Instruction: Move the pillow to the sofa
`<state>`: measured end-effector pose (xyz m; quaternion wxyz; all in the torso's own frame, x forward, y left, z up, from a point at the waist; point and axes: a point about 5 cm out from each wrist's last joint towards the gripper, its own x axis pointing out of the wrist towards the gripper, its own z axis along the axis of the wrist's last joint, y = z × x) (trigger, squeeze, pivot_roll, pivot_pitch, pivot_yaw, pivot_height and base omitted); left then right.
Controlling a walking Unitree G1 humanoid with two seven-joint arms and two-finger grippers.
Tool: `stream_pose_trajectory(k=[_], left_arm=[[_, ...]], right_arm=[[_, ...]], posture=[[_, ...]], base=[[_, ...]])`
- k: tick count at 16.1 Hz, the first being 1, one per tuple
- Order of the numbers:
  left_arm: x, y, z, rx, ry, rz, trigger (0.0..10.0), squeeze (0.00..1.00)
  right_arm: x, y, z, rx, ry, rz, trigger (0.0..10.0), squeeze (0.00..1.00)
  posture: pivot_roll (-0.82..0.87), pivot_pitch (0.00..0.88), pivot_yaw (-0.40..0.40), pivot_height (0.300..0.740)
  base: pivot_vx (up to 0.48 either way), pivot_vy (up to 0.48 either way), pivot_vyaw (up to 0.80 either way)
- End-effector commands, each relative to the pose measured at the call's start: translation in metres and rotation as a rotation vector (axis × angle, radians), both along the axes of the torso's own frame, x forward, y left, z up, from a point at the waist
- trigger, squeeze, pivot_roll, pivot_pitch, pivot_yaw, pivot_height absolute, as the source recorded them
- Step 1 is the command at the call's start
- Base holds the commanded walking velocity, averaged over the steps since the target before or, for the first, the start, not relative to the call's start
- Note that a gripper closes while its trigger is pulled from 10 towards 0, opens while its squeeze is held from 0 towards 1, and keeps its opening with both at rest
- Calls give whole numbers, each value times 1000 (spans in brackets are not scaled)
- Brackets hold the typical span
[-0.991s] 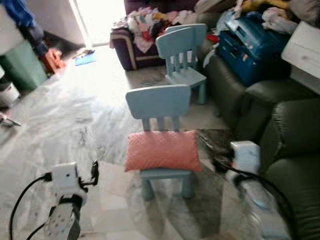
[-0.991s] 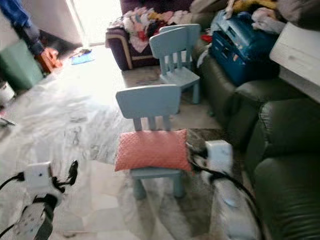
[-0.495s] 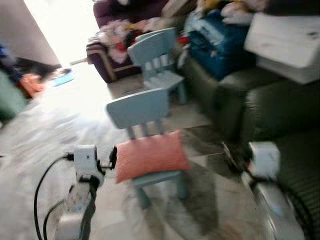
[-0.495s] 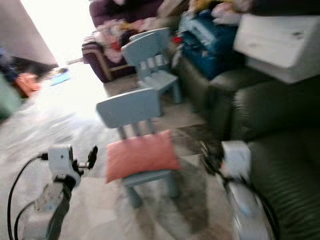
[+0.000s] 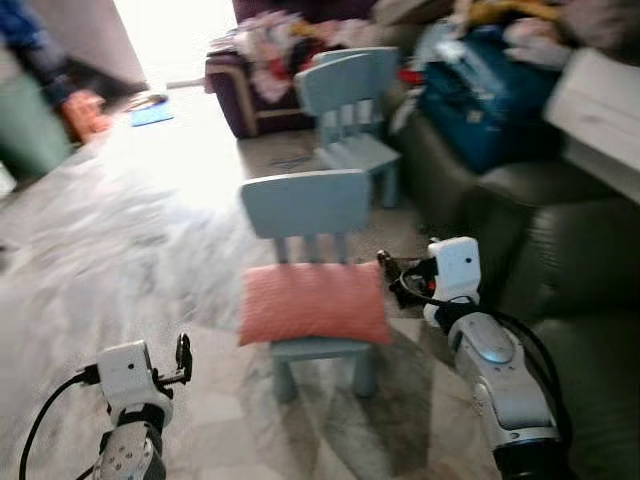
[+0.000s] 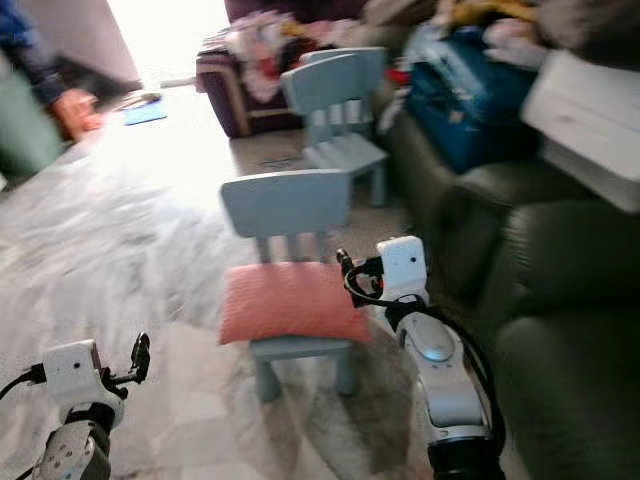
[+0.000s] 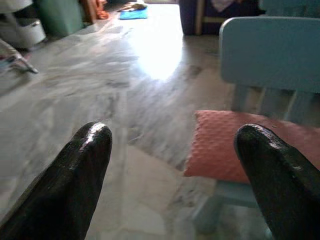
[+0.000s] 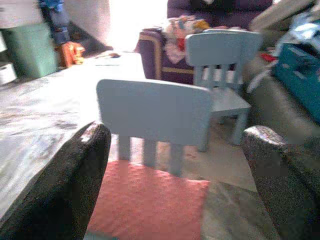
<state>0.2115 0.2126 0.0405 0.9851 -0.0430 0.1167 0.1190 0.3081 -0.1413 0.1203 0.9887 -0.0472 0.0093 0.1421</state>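
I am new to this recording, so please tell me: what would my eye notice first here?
The pink pillow lying on the seat of the near blue chair, mid-floor. The right gripper, fingers open, is raised beside the pillow's right edge, with the dark green sofa to the right. The left gripper hangs low over the marble floor.

You're in a lived-in home living room: marbled tile floor, dark green sofa, three small blue children's chairs, and a purple armchair heaped with laundry.
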Motion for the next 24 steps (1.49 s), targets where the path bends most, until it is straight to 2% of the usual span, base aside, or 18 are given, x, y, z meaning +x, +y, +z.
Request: stream_pose_trajectory(k=[1,4,6,8,10,14,16,17,19,21,24], left_arm=[[2,0,3,30,-3,-21,10000,0],[11,-1,12,56,-35,-27,10000,0],[12,1,17,55,-54,3,10000,0],[0,8,17,46,-68,87,10000,0],[-4,6,10,22,-63,134,10000,0],[10,5,11,9,-89,148,10000,0],[14,6,14,11,-95,145,10000,0],[17,7,13,31,-84,98,10000,0],[22,9,13,46,-80,70,10000,0],[28,11,16,66,-75,41,10000,0],[36,9,21,95,-65,-48,10000,0]], right_arm=[[0,4,0,3,-11,14,10000,0],[4,3,-2,1,-14,5,10000,0],[9,6,1,1,-16,16,10000,0],[13,12,4,-17,-14,76,10000,0],[16,9,4,-39,-12,96,10000,0],[23,8,14,-60,-36,112,10000,0],[26,6,14,-53,-43,87,10000,0],[25,2,11,-23,-46,29,10000,0],[20,-2,7,-7,-43,-19,10000,0],[9,-11,-1,12,-32,-97,10000,0],[-15,-26,-17,43,2,-228,10000,0]], posture=[[-156,0,59,740],[-145,0,49,740],[-121,0,1,740],[-105,0,-43,740],[-114,0,-85,740],[-142,0,-120,740],[-144,0,-103,740],[-163,0,-54,740],[-185,0,-9,740],[-196,0,38,740],[-231,0,121,740]], base=[[0,0,0],[0,0,0],[0,0,0],[0,0,0],[0,0,0],[0,0,0],[0,0,0],[0,0,0],[0,0,0],[0,0,0],[0,0,0]])
